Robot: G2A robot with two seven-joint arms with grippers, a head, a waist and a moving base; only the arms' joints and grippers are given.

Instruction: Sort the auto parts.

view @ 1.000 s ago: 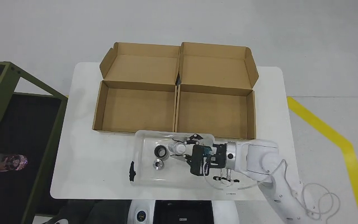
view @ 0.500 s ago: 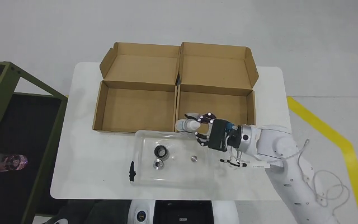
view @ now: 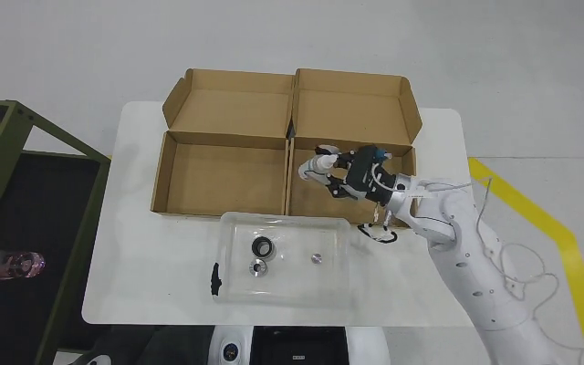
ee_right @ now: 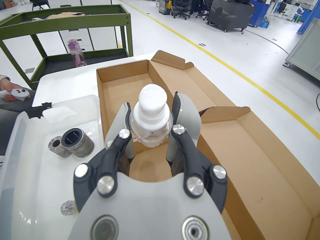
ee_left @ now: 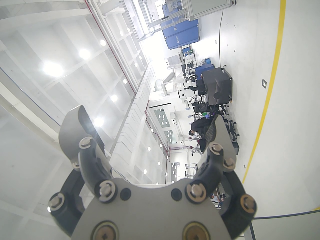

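Out of the clear tray, over the right box now — my right tool pinches the white-capped part round its clear belly. Light, slick plastic, I reckon — hold below the cap.

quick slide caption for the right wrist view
The right gripper holds a white-capped clear part above an open cardboard box, with metal cylinders lying in the clear tray beside it.

The part is white and clear, the boxes brown, the table white
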